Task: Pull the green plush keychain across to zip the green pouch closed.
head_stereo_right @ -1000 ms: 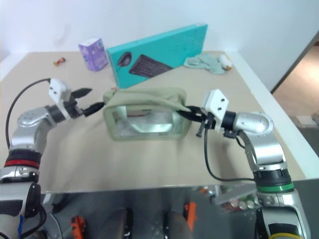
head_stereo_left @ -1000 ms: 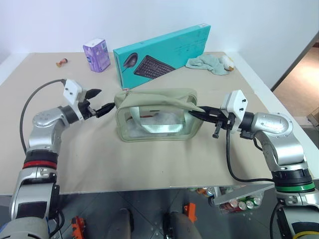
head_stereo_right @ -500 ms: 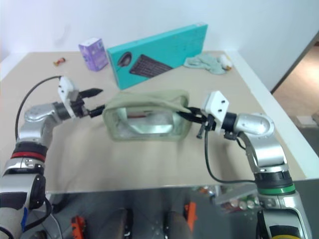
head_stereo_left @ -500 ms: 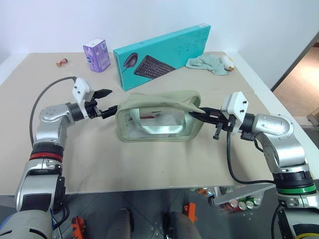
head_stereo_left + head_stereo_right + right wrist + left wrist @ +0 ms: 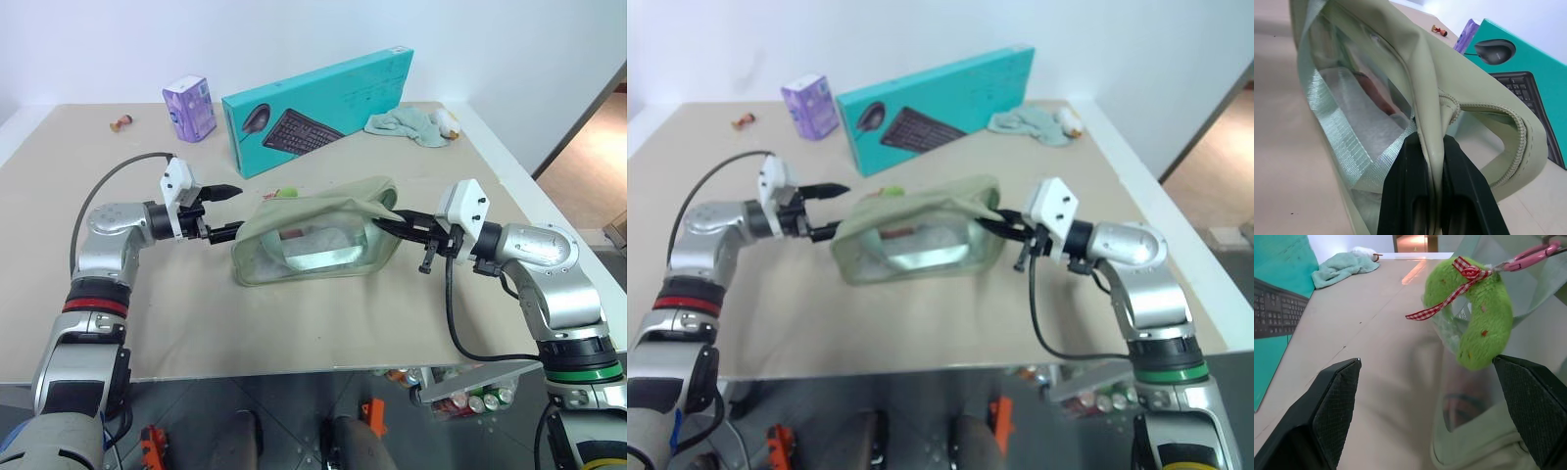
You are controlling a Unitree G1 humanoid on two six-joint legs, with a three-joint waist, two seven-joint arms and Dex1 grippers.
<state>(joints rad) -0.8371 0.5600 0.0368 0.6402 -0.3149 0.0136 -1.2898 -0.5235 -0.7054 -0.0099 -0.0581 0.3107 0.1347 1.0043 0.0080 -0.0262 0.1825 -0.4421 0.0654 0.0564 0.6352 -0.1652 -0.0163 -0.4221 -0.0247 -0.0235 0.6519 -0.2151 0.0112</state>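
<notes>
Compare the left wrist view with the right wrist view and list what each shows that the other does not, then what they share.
Left wrist view: the green plush keychain with its checked ribbon bow, hanging between the left gripper's wide-open jaws, plus the mint rag.

Right wrist view: the right gripper with its jaws shut on the green pouch's fabric edge, the pouch's zipper edge, the purple box and a small figure.

Both: the pouch, the teal keyboard box and the tan table.
</notes>
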